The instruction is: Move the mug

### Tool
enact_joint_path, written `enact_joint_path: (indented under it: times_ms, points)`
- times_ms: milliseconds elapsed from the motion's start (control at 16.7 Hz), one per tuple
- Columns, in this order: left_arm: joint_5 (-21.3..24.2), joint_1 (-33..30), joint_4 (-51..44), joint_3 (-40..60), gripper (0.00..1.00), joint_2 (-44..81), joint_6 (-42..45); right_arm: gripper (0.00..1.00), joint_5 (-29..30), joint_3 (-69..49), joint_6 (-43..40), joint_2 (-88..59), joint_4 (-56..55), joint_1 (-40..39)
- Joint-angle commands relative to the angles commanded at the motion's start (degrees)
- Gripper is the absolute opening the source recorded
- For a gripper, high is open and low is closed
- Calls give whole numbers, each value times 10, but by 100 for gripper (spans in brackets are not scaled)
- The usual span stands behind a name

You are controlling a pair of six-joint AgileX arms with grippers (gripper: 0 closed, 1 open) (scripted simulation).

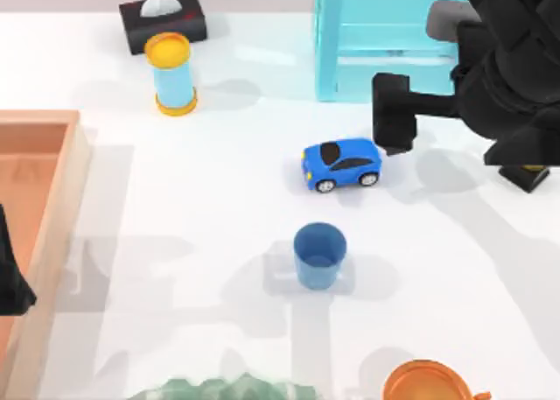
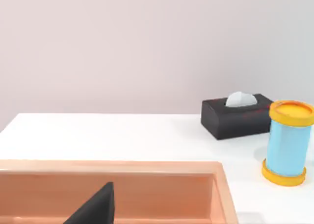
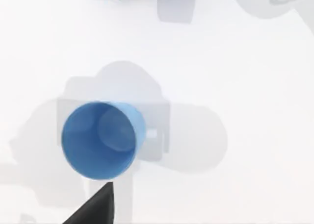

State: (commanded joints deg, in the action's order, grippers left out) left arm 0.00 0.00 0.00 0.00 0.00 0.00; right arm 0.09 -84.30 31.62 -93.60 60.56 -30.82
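While the mug (image 1: 319, 256) stands upright mid-table on the white tabletop (image 1: 280, 273) | blue toy car (image 1: 342, 164) just behind it | orange vessel (image 1: 426, 384) at front edge | right gripper (image 1: 394, 113) beside car, finger state untellable | left arm (image 1: 13, 277) over wooden tray (image 1: 52, 207)
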Motion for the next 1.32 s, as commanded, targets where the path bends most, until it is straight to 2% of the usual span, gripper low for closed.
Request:
enact_joint_path:
  times_ms: [300, 540, 960, 1320]
  points:
    - [0, 0, 0, 0, 100, 0, 0, 100, 0, -182, 68, -205, 130, -66]
    - [0, 0, 0, 0, 100, 0, 0, 100, 0, -238, 90, -267, 172, -88]
    - [0, 0, 0, 0, 100, 0, 0, 100, 0, -228, 89, -268, 162, -86]
    - [0, 0, 0, 0, 100, 0, 0, 100, 0, -115, 90, -291, 17, -88]
